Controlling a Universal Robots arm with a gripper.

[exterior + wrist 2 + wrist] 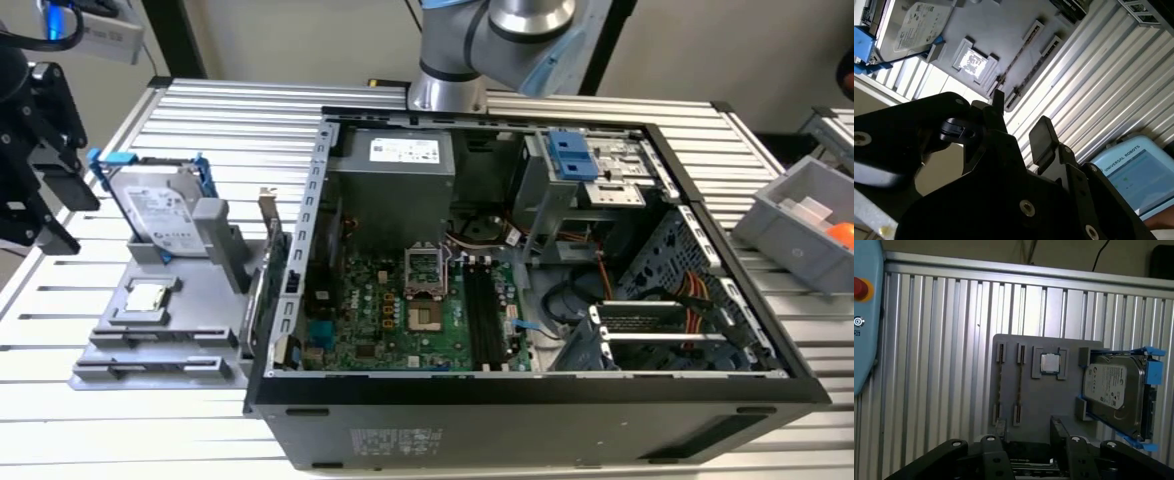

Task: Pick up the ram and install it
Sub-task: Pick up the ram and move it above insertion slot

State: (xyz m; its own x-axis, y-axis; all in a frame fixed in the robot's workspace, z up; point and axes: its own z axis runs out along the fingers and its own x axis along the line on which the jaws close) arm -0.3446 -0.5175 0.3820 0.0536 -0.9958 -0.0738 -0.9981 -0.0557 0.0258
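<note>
**Q:** How many ram sticks, and where?

**A:** Two ram sticks. Each stands on edge in its own pair of holders on one grey fixture plate, side by side but not touching.

**Q:** What else does the plate carry?

**A:** One processor chip, framed just beside the sticks, and one hard drive in a blue-edged bracket beyond it.

**Q:** And the gripper?

**A:** One gripper. Its two fingers are spread apart with nothing between them. It hovers near the sticks' ends, clear of them.

**Q:** The computer?

**A:** One open computer case stands to the exterior view's right of the plate, with one motherboard exposed.
</note>
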